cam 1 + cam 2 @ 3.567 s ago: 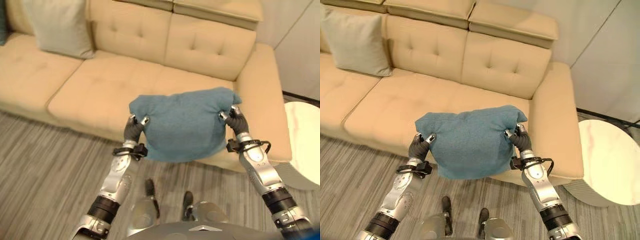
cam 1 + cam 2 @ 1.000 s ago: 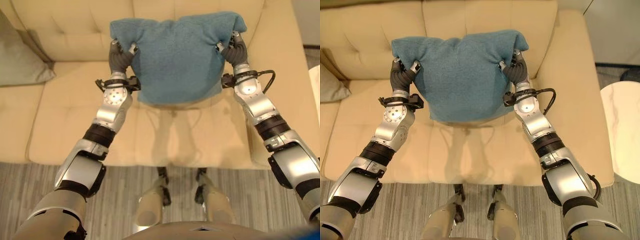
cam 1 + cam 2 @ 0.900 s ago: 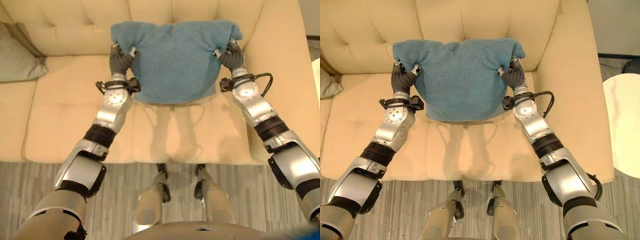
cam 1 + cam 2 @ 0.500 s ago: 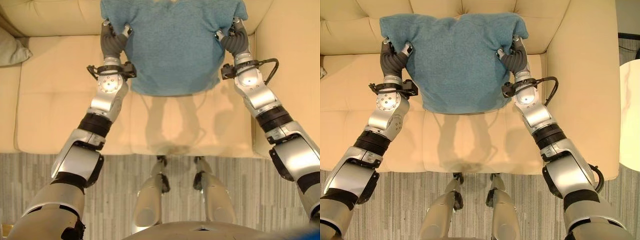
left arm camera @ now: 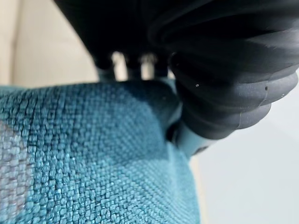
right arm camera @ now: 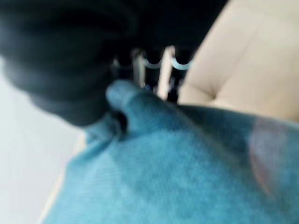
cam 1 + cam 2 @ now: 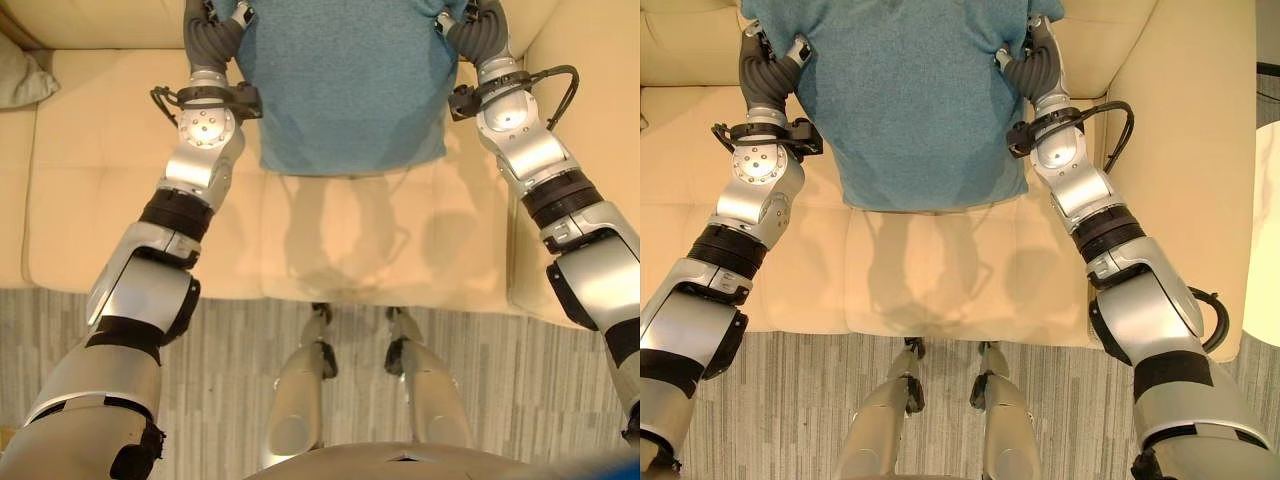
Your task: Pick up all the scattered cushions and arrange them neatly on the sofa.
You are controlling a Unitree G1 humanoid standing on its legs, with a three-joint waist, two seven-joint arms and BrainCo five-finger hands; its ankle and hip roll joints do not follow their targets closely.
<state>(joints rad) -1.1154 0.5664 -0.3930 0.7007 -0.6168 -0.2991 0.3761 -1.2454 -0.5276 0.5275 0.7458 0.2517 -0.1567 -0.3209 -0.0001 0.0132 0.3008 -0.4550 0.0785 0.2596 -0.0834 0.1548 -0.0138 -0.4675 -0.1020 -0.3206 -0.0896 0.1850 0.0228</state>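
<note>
A teal cushion (image 7: 345, 85) hangs between my two hands over the right seat of the cream sofa (image 7: 330, 240), near the backrest. My left hand (image 7: 208, 35) grips its left upper corner, fingers and thumb curled into the cloth. On the other side my right hand (image 7: 478, 30) pinches the right upper corner the same way. In the left wrist view the teal cloth (image 5: 88, 158) bunches under the dark cover of my left hand (image 5: 219, 88). The right wrist view shows the same cloth (image 6: 177, 163) pinched by my right hand (image 6: 60, 70). The cushion's lower edge hangs just above the seat.
A pale grey-green cushion (image 7: 22, 80) leans at the sofa's far left. The sofa's right armrest (image 7: 1200, 170) lies beside my right arm. A white round table (image 7: 1270, 240) stands at the right edge. Grey striped floor (image 7: 250, 340) runs along the sofa's front.
The camera has come closer to the sofa and tilted down. Both arms have carried the cushion farther toward the backrest, still held by its two upper corners.
</note>
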